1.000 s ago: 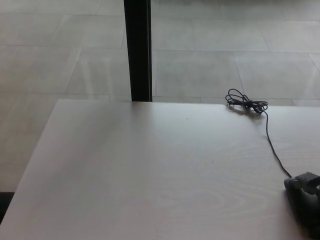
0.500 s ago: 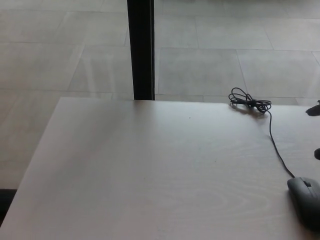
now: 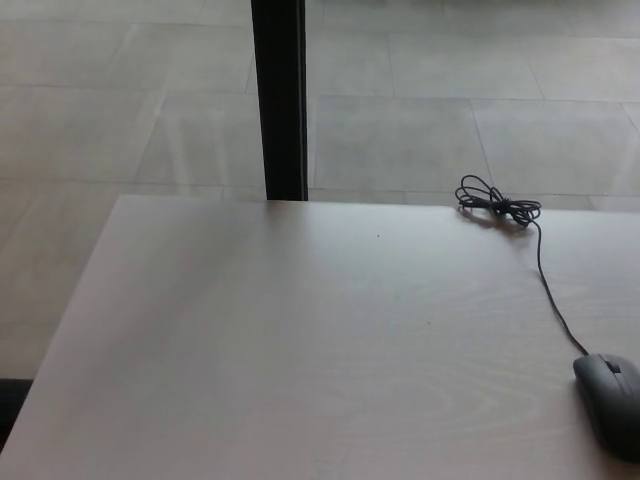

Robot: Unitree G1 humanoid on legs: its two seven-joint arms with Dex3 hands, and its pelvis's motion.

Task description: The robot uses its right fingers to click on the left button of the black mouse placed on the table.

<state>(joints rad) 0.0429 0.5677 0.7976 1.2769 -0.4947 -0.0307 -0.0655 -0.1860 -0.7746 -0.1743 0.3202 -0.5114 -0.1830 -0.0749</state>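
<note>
The black mouse [image 3: 612, 402] lies at the near right corner of the table [image 3: 300, 340], partly cut off by the picture's right edge; its front, with the two buttons and the wheel, points toward the far side, and nothing touches it. Its cable [image 3: 548, 290] runs from the nose away across the tabletop to a bundled coil [image 3: 496, 206] near the far edge, well apart from the mouse.

What has just changed matters here: a second ago a dark shape sat on top of the mouse's front, half a second ago only two dark tips showed at the right edge, higher up, and now no part of the robot is in view — so neither the right hand nor the left can be seen, and whether their fingers are open or closed cannot be told. The mouse itself seems not to have slid; the small shift between pictures looks like camera movement.

Judged from that, the right hand appears to have lifted clear after contact — the click is probably done, though the press itself cannot be confirmed.

Beyond the table's far edge stands a black post [image 3: 279, 100] on the pale tiled floor [image 3: 120, 90].
</note>
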